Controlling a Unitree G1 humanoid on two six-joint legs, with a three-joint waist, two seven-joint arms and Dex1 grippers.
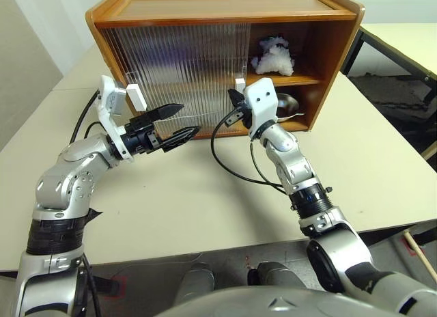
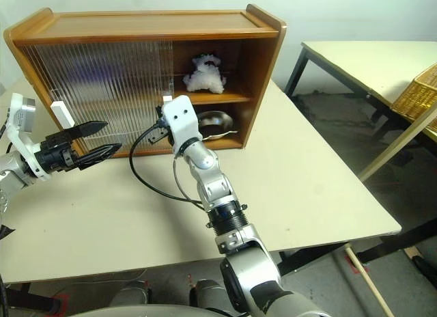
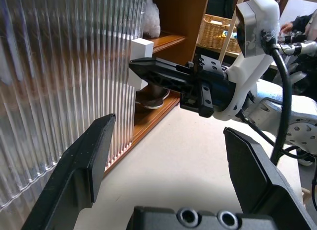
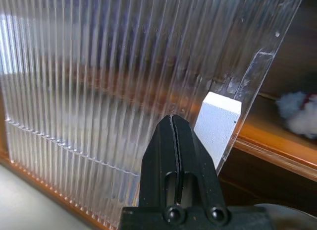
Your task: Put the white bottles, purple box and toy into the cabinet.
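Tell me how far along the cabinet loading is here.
Done: the toy sits on the cabinet's upper shelf, and the table holds no bottles or box. In hand: the shut right gripper is at the white handle of the ribbed door. The left gripper is open and empty. Left: apparently the door.

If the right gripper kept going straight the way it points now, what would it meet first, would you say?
Most likely the ribbed translucent door panel of the brown wooden cabinet, beside the white rectangular handle; the shut right gripper points at it.
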